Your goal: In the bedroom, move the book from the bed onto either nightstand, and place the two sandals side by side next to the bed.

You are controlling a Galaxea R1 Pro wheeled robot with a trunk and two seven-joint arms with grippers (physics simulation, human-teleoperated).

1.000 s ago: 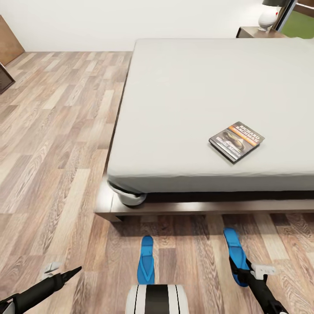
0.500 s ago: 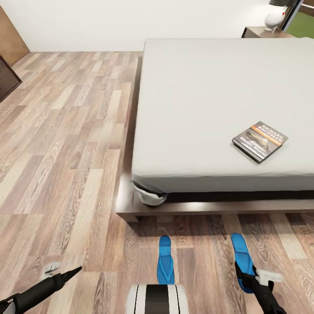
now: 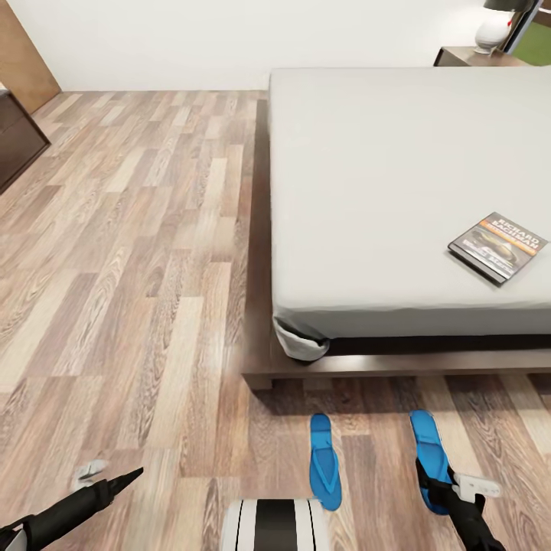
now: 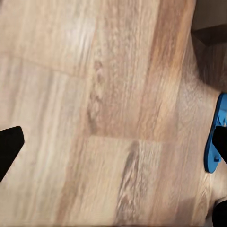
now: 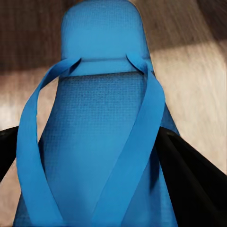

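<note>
My right claw (image 5: 113, 156) is squeezing the bendy, light sandal (image 5: 101, 142) by its sides, near the straps. My left claw (image 3: 122, 480), at 8 o'clock, is open and empty.

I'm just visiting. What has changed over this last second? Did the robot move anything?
The whole view slid, so the robot itself shifted sideways along the edge of the bed. The right gripper, jaws still shut on one sandal, carried it closer to the other sandal, narrowing the gap between them. The book stayed on the mattress, the other sandal stayed on the floor, and the left gripper kept its pose, jaws open.
</note>
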